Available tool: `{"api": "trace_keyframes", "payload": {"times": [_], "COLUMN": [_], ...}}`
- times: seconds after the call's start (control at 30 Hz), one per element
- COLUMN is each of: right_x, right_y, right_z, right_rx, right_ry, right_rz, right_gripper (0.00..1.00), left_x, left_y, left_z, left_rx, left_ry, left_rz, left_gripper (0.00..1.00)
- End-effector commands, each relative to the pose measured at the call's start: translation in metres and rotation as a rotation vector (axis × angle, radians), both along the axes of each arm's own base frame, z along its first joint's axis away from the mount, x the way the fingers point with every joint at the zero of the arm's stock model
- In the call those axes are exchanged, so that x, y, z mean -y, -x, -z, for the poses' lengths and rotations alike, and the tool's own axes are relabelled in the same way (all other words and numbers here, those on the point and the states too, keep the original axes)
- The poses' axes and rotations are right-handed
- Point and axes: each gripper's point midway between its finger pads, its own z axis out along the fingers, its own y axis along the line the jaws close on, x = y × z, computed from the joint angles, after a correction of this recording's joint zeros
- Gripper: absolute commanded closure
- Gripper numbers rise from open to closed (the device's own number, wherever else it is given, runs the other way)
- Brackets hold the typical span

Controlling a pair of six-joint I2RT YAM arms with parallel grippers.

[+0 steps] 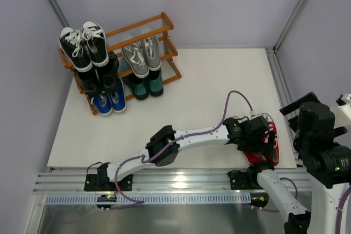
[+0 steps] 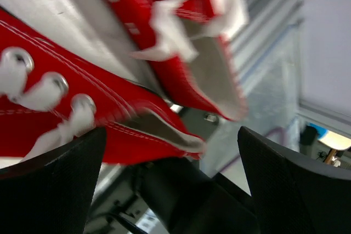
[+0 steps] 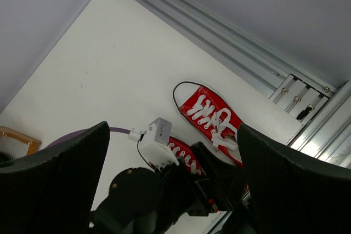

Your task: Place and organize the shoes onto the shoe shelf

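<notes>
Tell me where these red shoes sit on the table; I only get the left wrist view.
Observer: The red shoes lie at the near right edge of the table.
Operator: Report the shelf.
Observer: The shelf stands at the far left corner, with five pairs of shoes on it.
Operator: Give me the right gripper.
Observer: The right gripper hangs open, raised off the table, holding nothing.

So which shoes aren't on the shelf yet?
The red sneakers with white laces. They lie on the white table at its near right corner, under the left gripper, while the other pairs all sit on the wooden shoe shelf.
</notes>
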Motion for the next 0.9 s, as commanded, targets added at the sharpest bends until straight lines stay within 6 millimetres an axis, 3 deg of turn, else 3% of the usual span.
{"api": "trace_keyframes", "payload": {"times": [0.0,0.07,0.17,0.2,0.27,0.37,0.4,0.43,0.47,0.53,0.6,0.63,0.67,0.73,0.77,0.83,0.87], "right_x": [-0.005,-0.006,-0.009,-0.010,-0.012,-0.013,-0.014,-0.014,-0.015,-0.017,-0.020,-0.022,-0.023,-0.032,-0.035,-0.042,-0.044], "right_y": [0.029,0.031,0.033,0.033,0.033,0.036,0.034,0.034,0.034,0.032,0.028,0.026,0.025,0.017,0.015,0.008,0.006], "right_z": [0.037,0.039,0.042,0.043,0.045,0.043,0.043,0.041,0.041,0.040,0.039,0.042,0.045,0.053,0.058,0.076,0.083], "right_rx": [-0.182,-0.182,-0.176,-0.178,-0.178,-0.166,-0.165,-0.159,-0.156,-0.149,-0.145,-0.154,-0.162,-0.181,-0.189,-0.231,-0.243], "right_ry": [-0.023,-0.028,-0.043,-0.045,-0.051,-0.053,-0.052,-0.052,-0.054,-0.054,-0.054,-0.054,-0.057,-0.067,-0.076,-0.098,-0.103], "right_rz": [-0.031,-0.039,-0.055,-0.060,-0.071,-0.081,-0.086,-0.091,-0.099,-0.110,-0.138,-0.149,-0.155,-0.211,-0.227,-0.253,-0.258], "right_gripper": [0.02,0.02,0.02,0.02,0.02,0.01,0.00,0.00,0.00,0.00,0.00,0.00,0.00,0.03,0.03,0.03,0.03], "left_x": [-0.018,-0.031,-0.033,-0.034,-0.038,-0.035,-0.042,-0.044,-0.049,-0.065,-0.080,-0.101,-0.108,-0.127,-0.158,-0.181,-0.212], "left_y": [0.009,0.003,-0.006,-0.007,-0.012,-0.019,-0.020,-0.022,-0.025,-0.026,-0.034,-0.036,-0.045,-0.056,-0.064,-0.073,-0.078], "left_z": [0.051,0.072,0.091,0.108,0.122,0.116,0.123,0.120,0.122,0.128,0.119,0.131,0.112,0.107,0.107,0.104,0.116], "left_rx": [-0.075,-0.057,-0.048,-0.060,-0.071,-0.042,-0.044,-0.043,-0.045,-0.035,0.011,0.025,0.052,0.084,0.091,0.106,0.109], "left_ry": [-0.162,-0.224,-0.241,-0.265,-0.299,-0.269,-0.290,-0.290,-0.302,-0.357,-0.388,-0.450,-0.432,-0.440,-0.483,-0.495,-0.561], "left_rz": [-0.018,-0.048,-0.075,-0.079,-0.087,-0.071,-0.077,-0.077,-0.079,-0.068,-0.050,-0.055,-0.057,-0.078,-0.099,-0.121,-0.140], "left_gripper": [0.00,0.00,0.00,0.01,0.09,0.46,0.57,0.85,0.98,1.00,1.00,1.00,1.00,1.00,1.00,1.00,1.00]}}
